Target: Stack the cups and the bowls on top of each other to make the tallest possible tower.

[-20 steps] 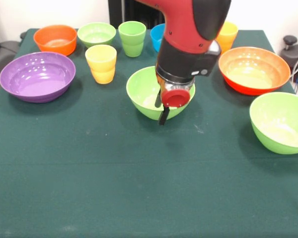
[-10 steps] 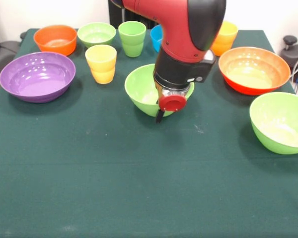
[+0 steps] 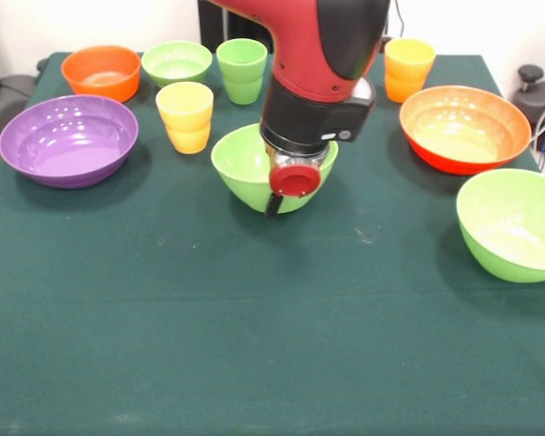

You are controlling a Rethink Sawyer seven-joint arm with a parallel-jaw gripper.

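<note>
My gripper (image 3: 279,196) is shut on the near rim of a large light green bowl (image 3: 240,164) at the table's middle; one dark finger (image 3: 273,206) shows outside the bowl's wall, the other is hidden inside. The yellow cup (image 3: 185,115) stands just left of this bowl. The light green cup (image 3: 242,69) and the orange-yellow cup (image 3: 409,68) stand at the far edge. The purple bowl (image 3: 68,138) is at the left, the orange-red bowl (image 3: 464,127) and a second large light green bowl (image 3: 513,222) at the right. The small blue bowl is hidden behind the arm.
A small orange bowl (image 3: 101,71) and a small light green bowl (image 3: 176,61) stand at the far left. The green cloth table (image 3: 254,336) stretches towards the near edge. The arm (image 3: 322,64) comes down over the far middle.
The gripper has moved to the left and slightly farther back, taking the large light green bowl with it, closer to the yellow cup. The blue bowl is now covered by the arm.
</note>
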